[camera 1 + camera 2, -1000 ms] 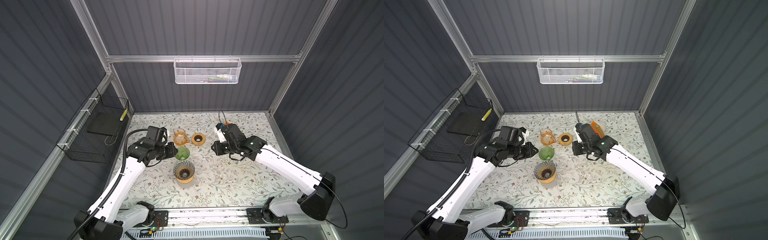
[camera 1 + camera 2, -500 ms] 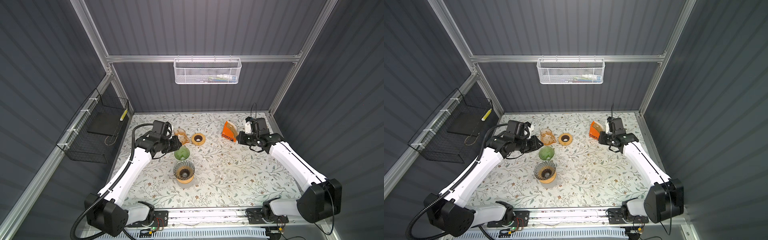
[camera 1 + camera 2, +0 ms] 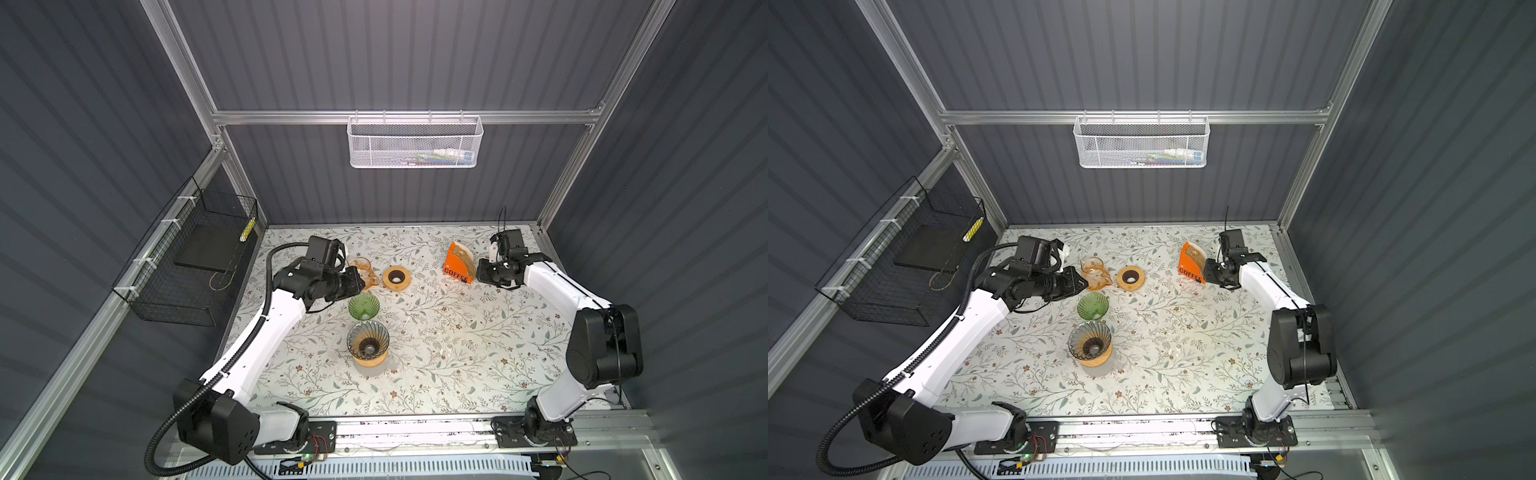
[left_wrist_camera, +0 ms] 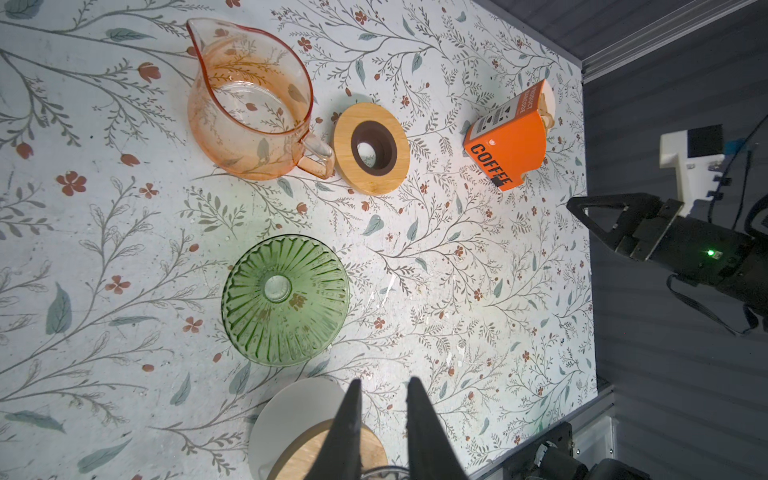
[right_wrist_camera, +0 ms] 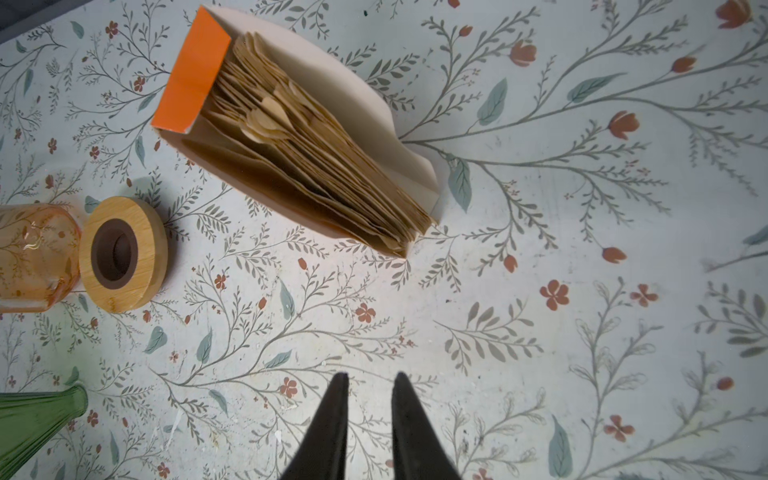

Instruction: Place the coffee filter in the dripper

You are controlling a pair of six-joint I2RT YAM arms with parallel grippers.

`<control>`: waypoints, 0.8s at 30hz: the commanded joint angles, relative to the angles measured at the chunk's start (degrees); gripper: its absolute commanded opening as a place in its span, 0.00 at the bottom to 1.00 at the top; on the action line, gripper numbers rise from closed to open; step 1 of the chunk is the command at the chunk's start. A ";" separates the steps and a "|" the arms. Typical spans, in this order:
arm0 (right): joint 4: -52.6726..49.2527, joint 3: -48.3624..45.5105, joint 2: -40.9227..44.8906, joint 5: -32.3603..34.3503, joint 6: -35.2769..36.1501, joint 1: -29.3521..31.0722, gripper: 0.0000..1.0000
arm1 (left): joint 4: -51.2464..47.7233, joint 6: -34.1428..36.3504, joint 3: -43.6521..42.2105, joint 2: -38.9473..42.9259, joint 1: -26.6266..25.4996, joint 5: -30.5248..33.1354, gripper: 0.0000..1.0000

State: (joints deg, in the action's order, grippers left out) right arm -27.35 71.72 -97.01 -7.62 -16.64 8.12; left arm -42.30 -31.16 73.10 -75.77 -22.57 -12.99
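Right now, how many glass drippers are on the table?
2: the green dripper mid-table, and the smoky dripper on its wooden base just nearer the robot. None seems hidden.

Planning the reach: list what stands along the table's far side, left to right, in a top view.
Pink glass pitcher → wooden ring → orange coffee filter box.

Bare table between green dripper, box
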 commanded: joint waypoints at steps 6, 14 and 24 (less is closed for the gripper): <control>-0.94 5.26 -6.19 1.04 1.75 -0.38 0.22 | 0.37 0.18 3.00 -1.53 -0.11 1.21 0.21; -1.76 8.67 -10.88 1.99 2.58 -0.39 0.21 | 1.26 0.22 2.71 -1.83 -0.11 2.01 0.20; -2.22 10.35 -13.72 1.90 2.76 -0.38 0.21 | 1.79 0.03 2.17 -2.19 -0.11 2.27 0.20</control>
State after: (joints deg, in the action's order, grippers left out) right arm -28.56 80.47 -109.56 -6.09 -14.63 7.90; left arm -40.88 -31.18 74.22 -77.60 -22.57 -11.31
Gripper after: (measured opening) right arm 0.209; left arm 0.202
